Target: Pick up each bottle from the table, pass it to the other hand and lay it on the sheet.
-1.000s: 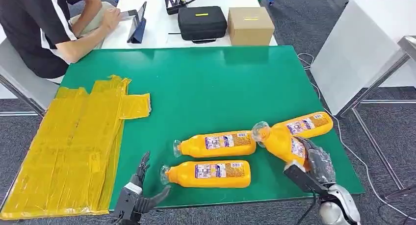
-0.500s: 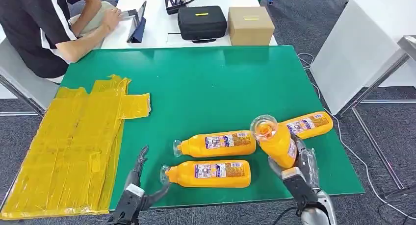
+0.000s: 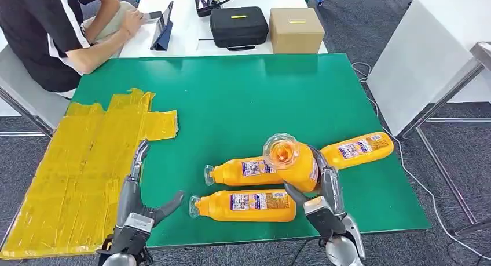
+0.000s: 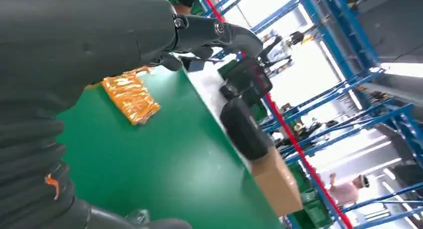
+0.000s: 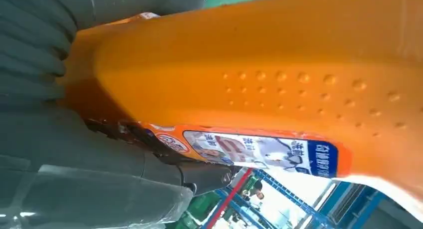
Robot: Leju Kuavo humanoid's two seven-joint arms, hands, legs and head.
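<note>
Nearest us, our right robot hand (image 3: 324, 205) grips a lifted orange plastic bottle (image 3: 295, 164) — cap up, seemingly for handover. Our left robot hand (image 3: 136, 205) waits spread, empty. Three more bottles lie on the green surface (image 3: 243, 98); the crinkled yellow sheet (image 3: 81, 167) lies left.

two lying bottles (image 3: 250, 188) sit between the left robot hand (image 3: 136, 199) and right robot hand (image 3: 324, 197); bare tabletop (image 3: 231, 109) beyond them.

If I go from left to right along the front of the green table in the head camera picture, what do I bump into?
Yellow sheet → left robot hand → nearest lying bottle → right robot hand, holding a raised bottle.
</note>
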